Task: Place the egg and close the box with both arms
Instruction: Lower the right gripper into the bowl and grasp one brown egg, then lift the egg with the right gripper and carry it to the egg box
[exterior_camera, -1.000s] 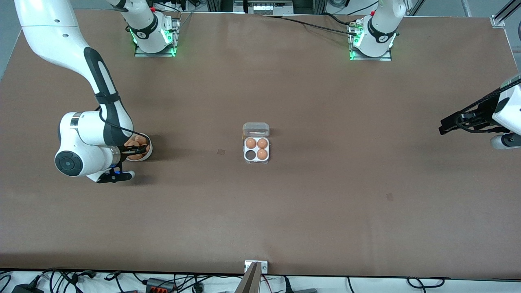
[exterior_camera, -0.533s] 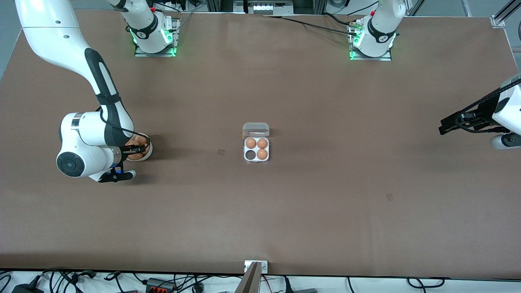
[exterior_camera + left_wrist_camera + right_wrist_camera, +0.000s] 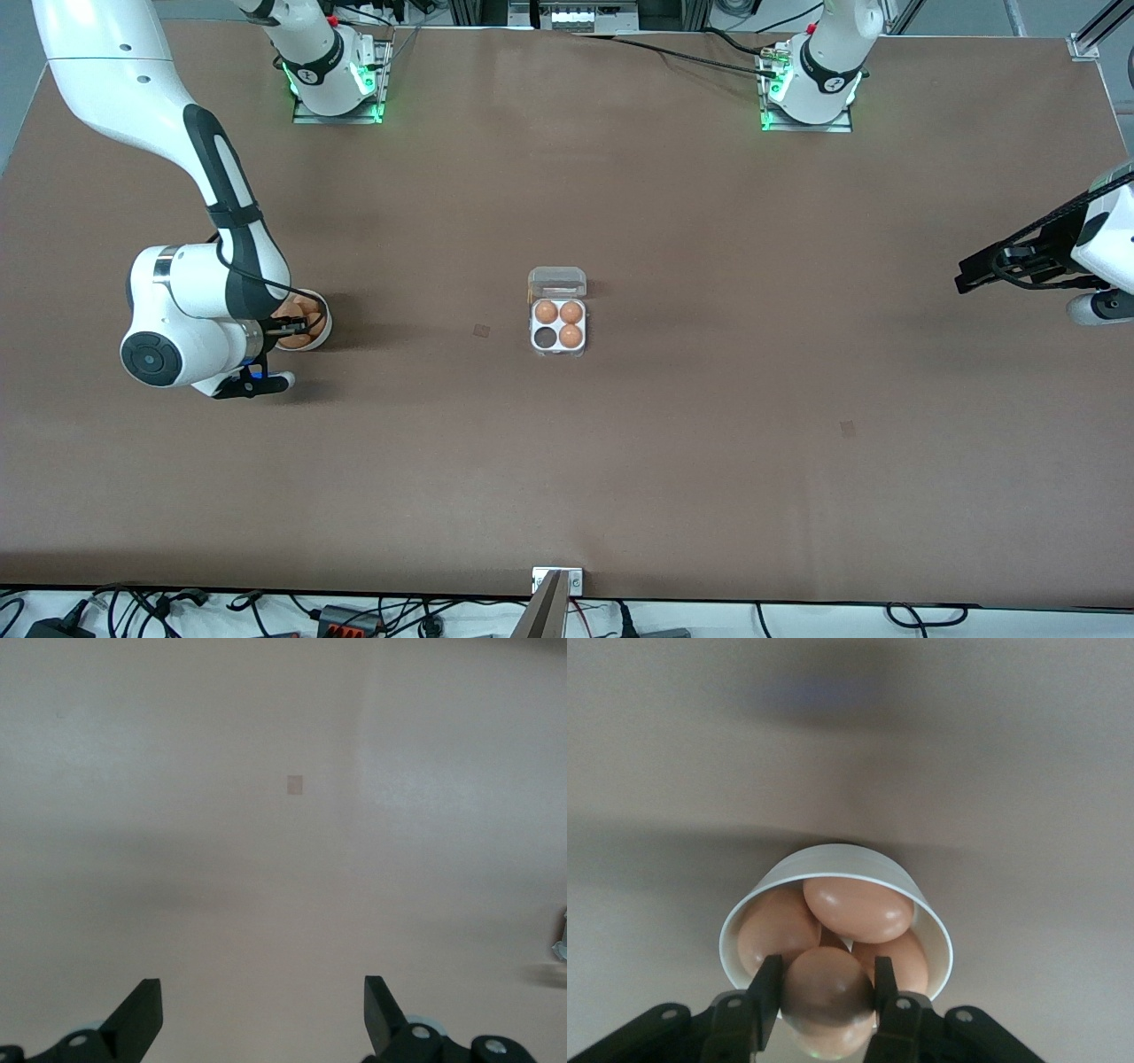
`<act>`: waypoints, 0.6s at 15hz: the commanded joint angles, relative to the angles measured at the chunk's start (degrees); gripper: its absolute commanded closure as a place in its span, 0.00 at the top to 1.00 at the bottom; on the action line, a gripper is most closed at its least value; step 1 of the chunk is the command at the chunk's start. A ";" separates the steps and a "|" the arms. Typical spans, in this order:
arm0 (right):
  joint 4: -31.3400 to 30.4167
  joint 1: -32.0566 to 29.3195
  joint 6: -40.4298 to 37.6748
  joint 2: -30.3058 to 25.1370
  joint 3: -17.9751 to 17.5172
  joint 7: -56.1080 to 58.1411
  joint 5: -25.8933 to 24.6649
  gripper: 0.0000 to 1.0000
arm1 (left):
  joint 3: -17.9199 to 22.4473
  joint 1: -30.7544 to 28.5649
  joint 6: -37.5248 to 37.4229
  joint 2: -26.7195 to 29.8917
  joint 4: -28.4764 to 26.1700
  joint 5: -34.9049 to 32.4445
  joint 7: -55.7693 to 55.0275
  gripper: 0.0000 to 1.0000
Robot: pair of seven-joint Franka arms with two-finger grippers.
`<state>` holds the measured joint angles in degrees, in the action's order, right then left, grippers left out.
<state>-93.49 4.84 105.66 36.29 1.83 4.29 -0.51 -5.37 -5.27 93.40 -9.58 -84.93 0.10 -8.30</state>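
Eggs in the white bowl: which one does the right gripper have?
The egg between the right gripper's fingers, at the bowl's rim closest to the wrist camera. The other eggs lie loose in the bowl, ungripped.

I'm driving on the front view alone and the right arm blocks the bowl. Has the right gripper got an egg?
Observer: Yes. The right gripper has its fingers closed on an egg at the bowl rim.
Operator: Any eggs left in there?
Observer: At least three more eggs lie in the bowl.
Operator: And the left gripper?
Observer: The left gripper is open over bare table, waiting.
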 commanded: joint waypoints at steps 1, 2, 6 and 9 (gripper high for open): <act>0.76 0.08 -1.51 -0.78 -0.07 2.56 -0.11 0.17 | 0.01 0.08 -0.85 0.26 0.47 -0.36 0.48 1.00; 1.55 0.08 -2.73 -1.39 -0.16 2.83 0.24 0.16 | 0.01 0.08 -0.85 0.26 0.47 -0.36 0.48 1.00; 3.58 0.35 -4.24 -6.66 -2.97 2.47 5.58 0.14 | 0.01 0.08 -0.85 0.26 0.47 -0.36 0.48 1.00; 3.40 0.61 -0.91 -8.69 -5.42 3.09 14.81 0.12 | 0.01 0.08 -0.85 0.26 0.47 -0.36 0.48 1.00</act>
<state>-89.13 5.42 102.86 29.34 -1.97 5.99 9.69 -5.37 -5.27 93.35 -9.58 -84.93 0.10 -8.31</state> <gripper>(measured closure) 0.542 0.000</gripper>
